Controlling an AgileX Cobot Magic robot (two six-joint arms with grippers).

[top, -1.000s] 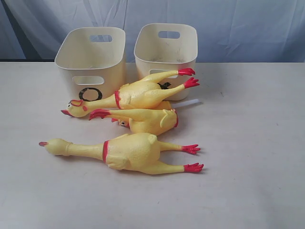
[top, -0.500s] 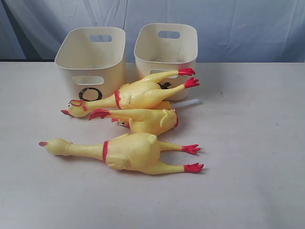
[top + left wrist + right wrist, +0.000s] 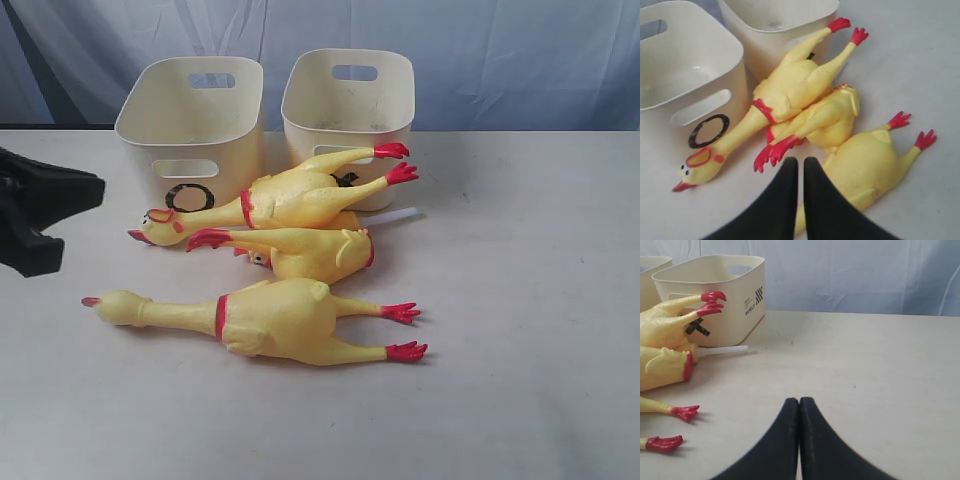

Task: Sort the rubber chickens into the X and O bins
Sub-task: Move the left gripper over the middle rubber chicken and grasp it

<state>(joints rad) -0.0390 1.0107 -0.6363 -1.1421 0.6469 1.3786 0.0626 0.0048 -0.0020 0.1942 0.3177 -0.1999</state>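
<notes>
Left gripper (image 3: 60, 205) first: in the exterior view it shows as a dark shape at the edge of the table (image 3: 520, 300), near the O bin (image 3: 235, 140) on the side away from the X bin (image 3: 300, 135), and from here I cannot tell how its jaws stand. Just before the O bin's marked wall lies the back long chicken (image 3: 285, 197), head by the O and red feet against the X bin. Next out from the O bin is the short chicken (image 3: 315, 252), feet turned toward my left gripper. Farthest out is the front long chicken (image 3: 275, 322), its long axis running along the O bin's front wall, head end toward my left gripper. A bit of face peeks from under the short chicken, and whether that is a fourth bird I cannot tell. In the left wrist view my left gripper (image 3: 801, 164) has its empty jaws just starting to open, with the short chicken's (image 3: 832, 117) feet just ahead of the tips, the front long chicken (image 3: 867, 162) beside them, and the back long chicken (image 3: 790, 85) between them and the O bin (image 3: 737, 75). In the right wrist view my right gripper (image 3: 799, 404) is closed on nothing over bare table, well apart from the birds, with the picture's left edge cutting off most of the O bin (image 3: 650, 265). I judge the left arm the nearer, and it must open further before any grasp.
</notes>
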